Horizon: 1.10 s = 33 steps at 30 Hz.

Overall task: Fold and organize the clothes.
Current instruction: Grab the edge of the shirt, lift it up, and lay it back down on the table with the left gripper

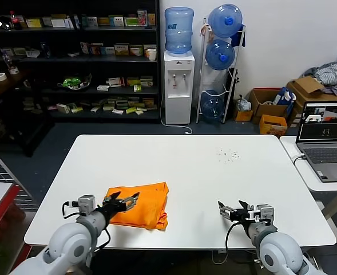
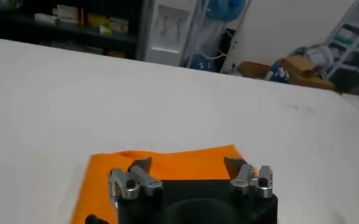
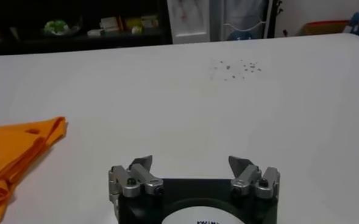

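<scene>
The orange T-shirt (image 1: 142, 203) lies folded into a compact rectangle on the white table (image 1: 191, 172), near the front left edge. It also shows in the left wrist view (image 2: 167, 165) and at the side of the right wrist view (image 3: 11, 152). My left gripper (image 1: 125, 199) is open and empty, hovering just over the shirt's near left part. My right gripper (image 1: 231, 209) is open and empty, low over bare table at the front right, well apart from the shirt.
An open laptop (image 1: 326, 137) sits on a side table at the right. Small dark specks (image 1: 230, 153) lie on the far right part of the tabletop. Shelves, a water dispenser (image 1: 178, 74) and cardboard boxes stand beyond the table.
</scene>
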Available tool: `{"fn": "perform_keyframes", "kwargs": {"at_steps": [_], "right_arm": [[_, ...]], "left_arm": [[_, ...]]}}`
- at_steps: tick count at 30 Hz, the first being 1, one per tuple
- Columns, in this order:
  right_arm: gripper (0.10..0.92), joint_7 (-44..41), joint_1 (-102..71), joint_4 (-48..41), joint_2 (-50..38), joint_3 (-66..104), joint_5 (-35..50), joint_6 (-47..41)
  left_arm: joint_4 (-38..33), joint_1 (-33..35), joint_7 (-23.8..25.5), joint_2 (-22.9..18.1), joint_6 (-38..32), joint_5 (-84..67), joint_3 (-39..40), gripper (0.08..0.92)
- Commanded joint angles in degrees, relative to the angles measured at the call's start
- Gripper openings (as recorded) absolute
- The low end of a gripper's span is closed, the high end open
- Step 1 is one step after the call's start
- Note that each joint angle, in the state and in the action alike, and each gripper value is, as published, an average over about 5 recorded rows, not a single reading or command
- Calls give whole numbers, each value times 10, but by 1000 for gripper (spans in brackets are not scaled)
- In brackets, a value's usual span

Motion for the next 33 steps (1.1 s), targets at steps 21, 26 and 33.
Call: {"fn": "perform_keyframes", "kwargs": {"at_steps": [21, 26, 33], "right_arm": [[823, -2, -4, 3, 1, -2, -3, 0], [823, -2, -6, 2, 0, -2, -3, 0], [823, -2, -9, 3, -1, 1, -3, 0]], "left_arm": [[182, -40, 235, 119, 12, 12, -9, 823], [185, -45, 236, 114, 16, 7, -3, 823], [190, -58, 235, 103, 22, 6, 8, 822]]}}
